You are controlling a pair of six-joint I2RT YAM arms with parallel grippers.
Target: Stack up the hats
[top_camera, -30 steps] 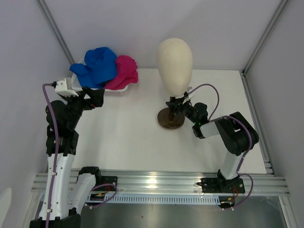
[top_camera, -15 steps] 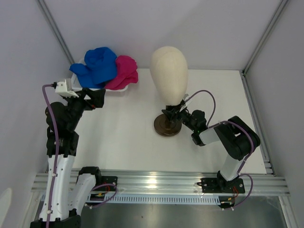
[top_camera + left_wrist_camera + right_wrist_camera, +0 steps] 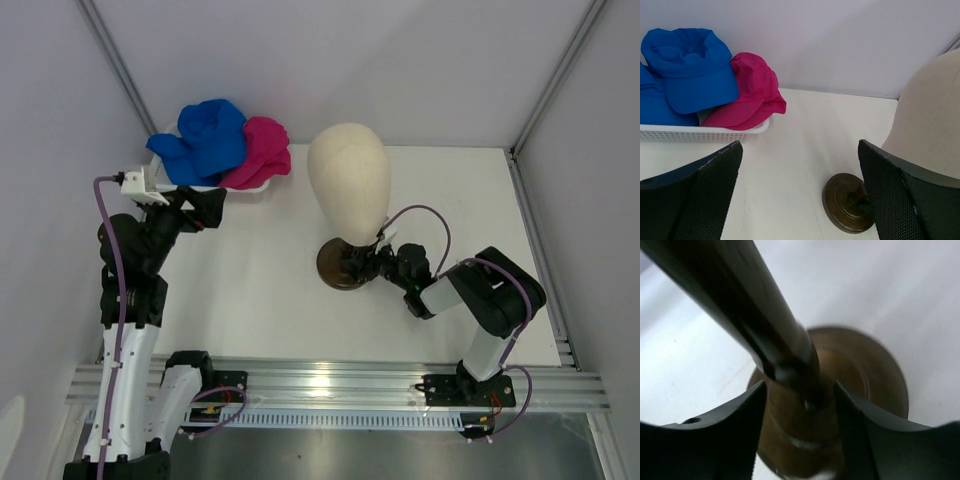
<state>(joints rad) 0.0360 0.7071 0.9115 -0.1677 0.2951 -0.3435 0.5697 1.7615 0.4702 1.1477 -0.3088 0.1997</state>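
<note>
Slowly, with right jaws opening around the mannequin's stem [image 3: 775,335] and left jaws gaping, we should slide its base [image 3: 335,270] flat along the bench [image 3: 260,290], lest the head [image 3: 348,175] topple.

We find a blue hat [image 3: 660,107] cut off at left, the head [image 3: 932,115] at right, the pole [image 3: 740,305] blurred.

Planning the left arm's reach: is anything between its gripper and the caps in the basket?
Nothing visible. The open left gripper faces the blue cap and pink cap across bare table; only the white basket's low near wall lies in front. The mannequin head stands off to the right.
</note>
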